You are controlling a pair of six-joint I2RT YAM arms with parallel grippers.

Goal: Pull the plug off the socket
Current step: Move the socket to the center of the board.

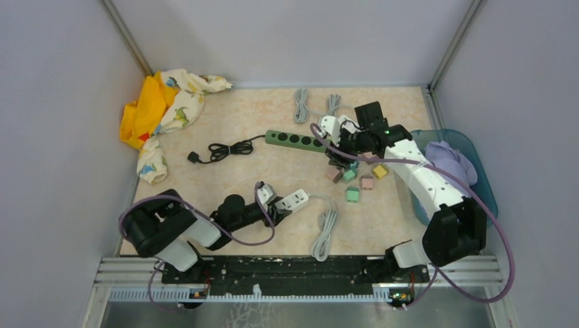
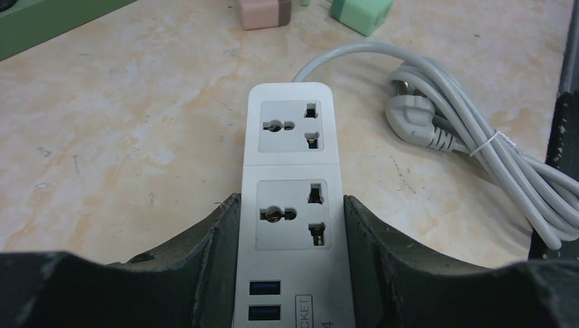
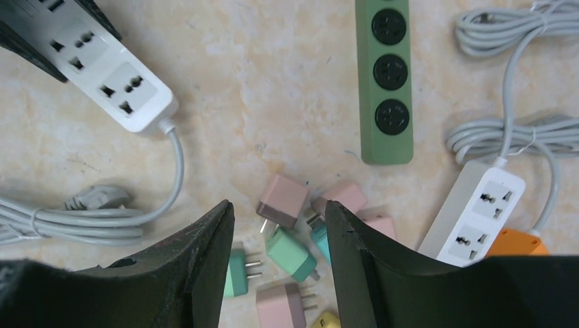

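My left gripper (image 1: 276, 203) is shut on the sides of a white power strip (image 1: 295, 199) lying on the table. In the left wrist view the strip (image 2: 292, 130) runs out from between the jaws (image 2: 292, 201), and its two sockets are empty. My right gripper (image 1: 339, 154) is open and hovers over several loose plugs (image 1: 351, 175). In the right wrist view a pink plug (image 3: 283, 201) and a green plug (image 3: 290, 253) lie under the open jaws (image 3: 280, 212). No plug shows in any socket.
A green power strip (image 1: 295, 140) lies mid-table, its sockets (image 3: 389, 75) empty. A second white strip (image 3: 481, 212) lies beside it. Grey coiled cords (image 1: 326, 232), a black cable (image 1: 222, 150), a yellow cloth (image 1: 164, 109) and a blue bin (image 1: 471, 160) lie around.
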